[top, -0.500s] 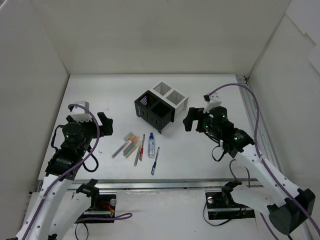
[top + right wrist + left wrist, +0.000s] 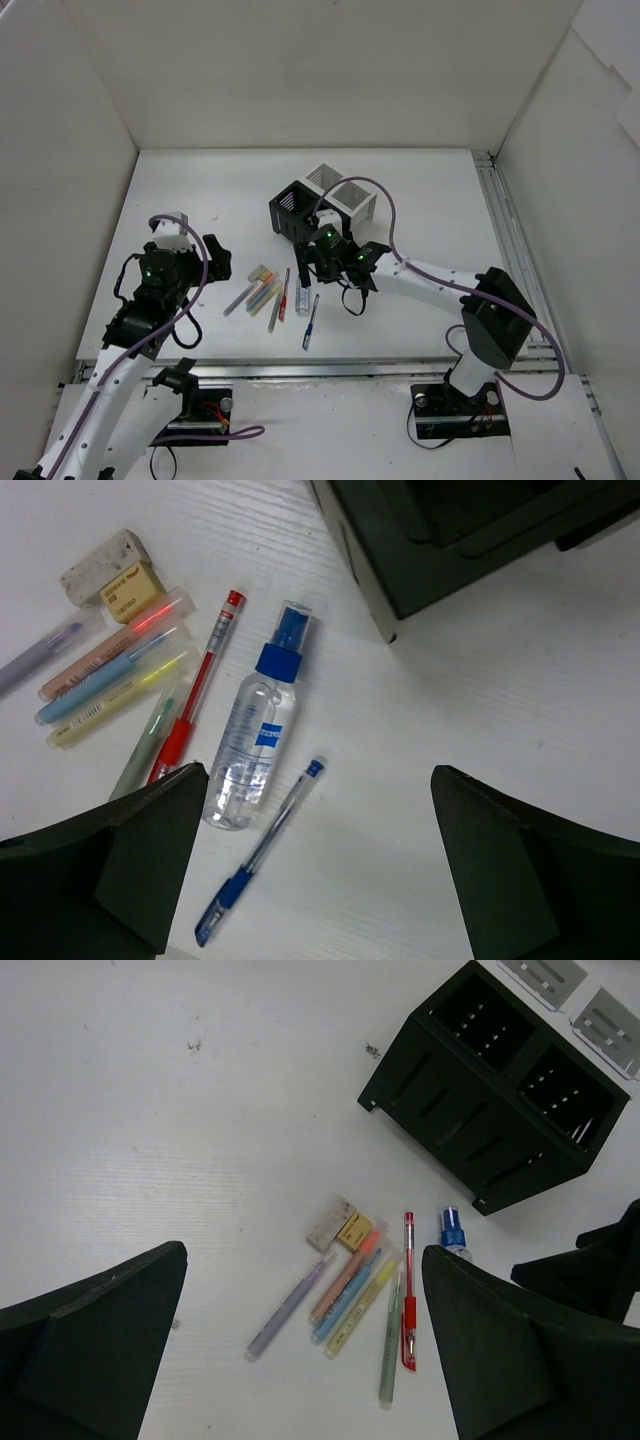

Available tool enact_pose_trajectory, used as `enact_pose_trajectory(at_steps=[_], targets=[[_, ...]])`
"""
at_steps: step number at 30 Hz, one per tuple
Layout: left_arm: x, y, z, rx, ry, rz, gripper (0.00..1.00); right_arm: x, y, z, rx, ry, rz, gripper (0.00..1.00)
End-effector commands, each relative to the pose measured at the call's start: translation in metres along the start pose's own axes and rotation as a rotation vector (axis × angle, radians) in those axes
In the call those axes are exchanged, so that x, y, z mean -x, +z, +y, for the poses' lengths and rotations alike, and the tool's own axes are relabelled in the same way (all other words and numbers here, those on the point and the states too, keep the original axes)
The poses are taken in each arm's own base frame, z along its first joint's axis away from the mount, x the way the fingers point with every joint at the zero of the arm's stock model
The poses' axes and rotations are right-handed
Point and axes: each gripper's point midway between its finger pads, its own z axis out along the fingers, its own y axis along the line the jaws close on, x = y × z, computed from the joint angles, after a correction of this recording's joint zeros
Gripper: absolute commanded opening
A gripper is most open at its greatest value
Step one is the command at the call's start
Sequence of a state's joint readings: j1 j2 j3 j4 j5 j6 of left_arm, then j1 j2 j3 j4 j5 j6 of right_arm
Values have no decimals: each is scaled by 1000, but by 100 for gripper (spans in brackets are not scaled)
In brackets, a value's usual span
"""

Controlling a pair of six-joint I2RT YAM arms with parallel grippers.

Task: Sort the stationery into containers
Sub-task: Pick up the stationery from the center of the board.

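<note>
The stationery lies loose on the white table in front of the containers (image 2: 318, 203): two beige erasers (image 2: 340, 1227), a purple marker (image 2: 288, 1306), pink, blue and yellow markers (image 2: 347, 1288), a pale green pen (image 2: 389, 1345), a red pen (image 2: 408, 1290), a clear blue-capped bottle (image 2: 255, 742) and a blue pen (image 2: 262, 850). My right gripper (image 2: 320, 772) hovers open above the bottle and blue pen, just in front of the black bins (image 2: 450, 530). To the left of the markers, my left gripper (image 2: 305, 1252) hangs open and holds nothing.
Two white bins (image 2: 580, 1000) stand behind the two black ones (image 2: 495, 1100). White walls enclose the table on three sides. The right arm's forearm (image 2: 430, 275) stretches across the table's near right part.
The right arm has swung left, from beside the white bins to above the bottle and blue pen. The left gripper has moved down slightly.
</note>
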State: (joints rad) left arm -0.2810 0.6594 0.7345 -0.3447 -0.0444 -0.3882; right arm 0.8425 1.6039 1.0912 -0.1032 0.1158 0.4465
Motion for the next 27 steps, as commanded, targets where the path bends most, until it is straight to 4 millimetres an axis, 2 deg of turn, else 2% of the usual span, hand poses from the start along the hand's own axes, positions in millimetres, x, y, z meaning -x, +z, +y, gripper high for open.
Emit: enact_pose_trajectory(at_steps=[1, 5, 12, 13, 16, 21, 27], targets=[[11, -1, -4, -5, -40, -48, 100, 40, 2, 18, -59, 122, -147, 91], [12, -5, -2, 5, -51, -52, 100, 31, 17, 36, -83, 94, -140, 85], [11, -12, 8, 58, -76, -57, 100, 4, 56, 40, -158, 90, -67, 65], [11, -13, 10, 63, -78, -62, 100, 8, 58, 43, -155, 94, -70, 64], [12, -18, 11, 62, -83, -76, 100, 4, 64, 43, -177, 93, -43, 62], [14, -22, 14, 75, -91, -96, 100, -3, 66, 39, -200, 97, -17, 51], [16, -22, 20, 114, -98, -103, 100, -27, 71, 35, -223, 116, 84, 46]])
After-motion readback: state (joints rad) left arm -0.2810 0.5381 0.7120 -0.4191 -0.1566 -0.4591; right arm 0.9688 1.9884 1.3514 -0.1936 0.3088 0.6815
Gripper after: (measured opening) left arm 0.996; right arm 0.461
